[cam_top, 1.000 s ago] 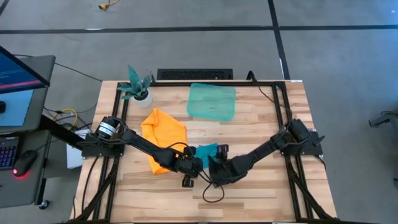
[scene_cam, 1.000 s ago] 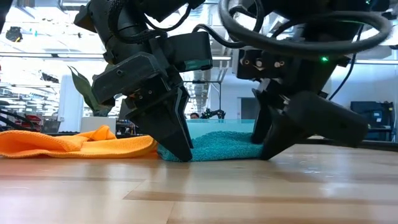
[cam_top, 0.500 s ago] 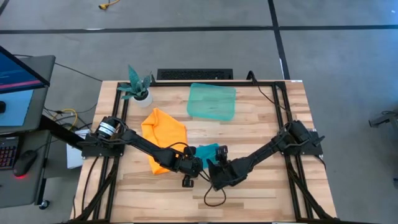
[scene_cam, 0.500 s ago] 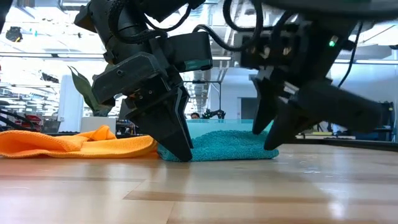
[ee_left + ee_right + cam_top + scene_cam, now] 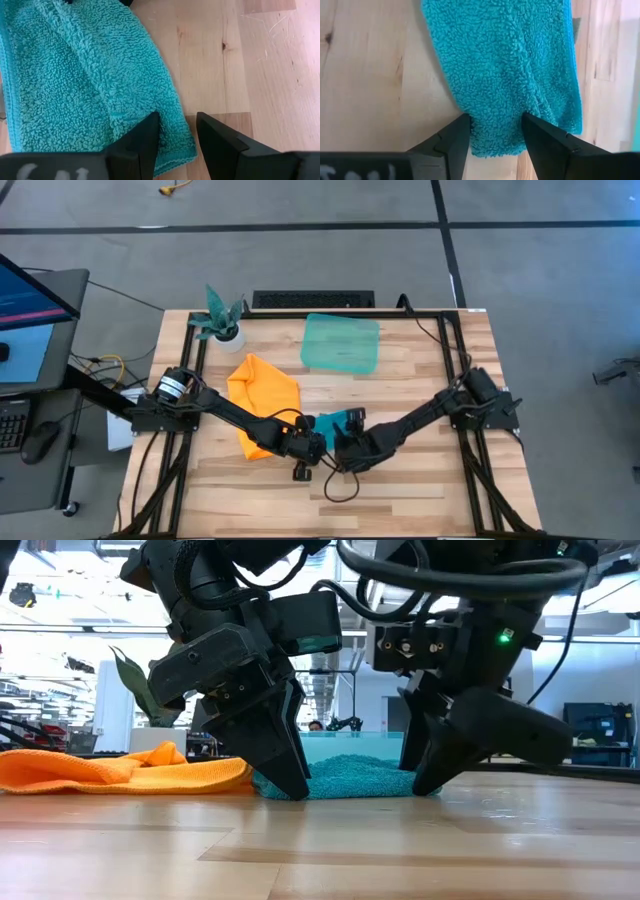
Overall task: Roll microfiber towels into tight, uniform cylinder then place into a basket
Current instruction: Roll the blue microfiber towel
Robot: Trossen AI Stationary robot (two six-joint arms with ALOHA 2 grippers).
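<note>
The orange towel (image 5: pixel 262 394) lay loose and unrolled well to the outer side of the left gripper's (image 5: pixel 177 131) fingers, apart from the work at the table's centre. That gripper had not shifted over the past second: its fingers stood narrowly parted and pressed down over one end of the turquoise towel (image 5: pixel 332 423), the hem lying in the gap between the tips, though whether they pinched the cloth could not be told. Across the folded strip, the right gripper (image 5: pixel 495 131), which half a second earlier had tilted up and away from its end, came back down; its fingers were spread about as wide as the strip, its hem lying between them, open and not yet closed on it. The return suggested rolling of this towel was only about to begin. The basket (image 5: pixel 341 343) sat beyond both sets of fingers, near the table's far edge, with no towel in it.
</note>
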